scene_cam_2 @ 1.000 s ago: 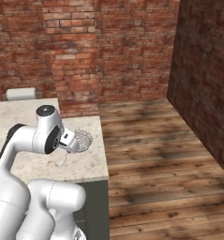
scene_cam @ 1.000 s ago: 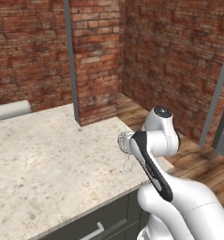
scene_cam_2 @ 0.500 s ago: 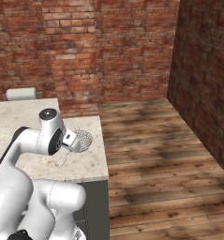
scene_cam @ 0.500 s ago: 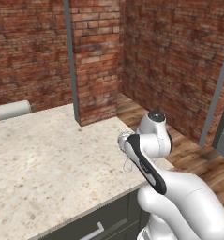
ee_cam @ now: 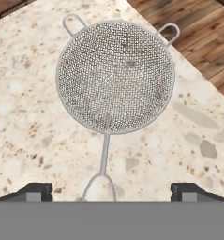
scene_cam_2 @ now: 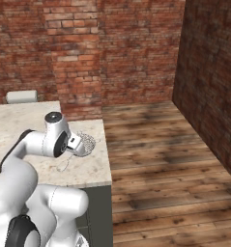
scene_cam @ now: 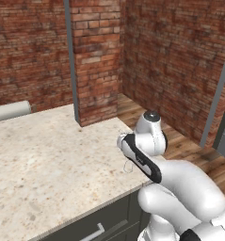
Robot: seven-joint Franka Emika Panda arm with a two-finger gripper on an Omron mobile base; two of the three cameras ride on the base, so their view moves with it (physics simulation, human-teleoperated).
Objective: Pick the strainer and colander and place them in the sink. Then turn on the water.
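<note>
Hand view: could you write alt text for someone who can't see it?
A round silvery wire-mesh strainer lies on a speckled beige stone counter, seen from straight above, its thin wire handle pointing down toward the open gripper, whose two dark fingertips flank the handle's loop end without touching it. Brown wooden floor shows past the counter's edge at upper right.

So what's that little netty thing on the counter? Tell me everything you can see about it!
That is the strainer, a small round basket of fine silvery wire mesh. A thin wire handle runs from its rim and ends in a loop, and two small wire loops stick out on the far side. It lies flat on the speckled stone counter, near the corner by the wooden floor. Nothing else touches it; the open gripper hangs above its handle.
</note>
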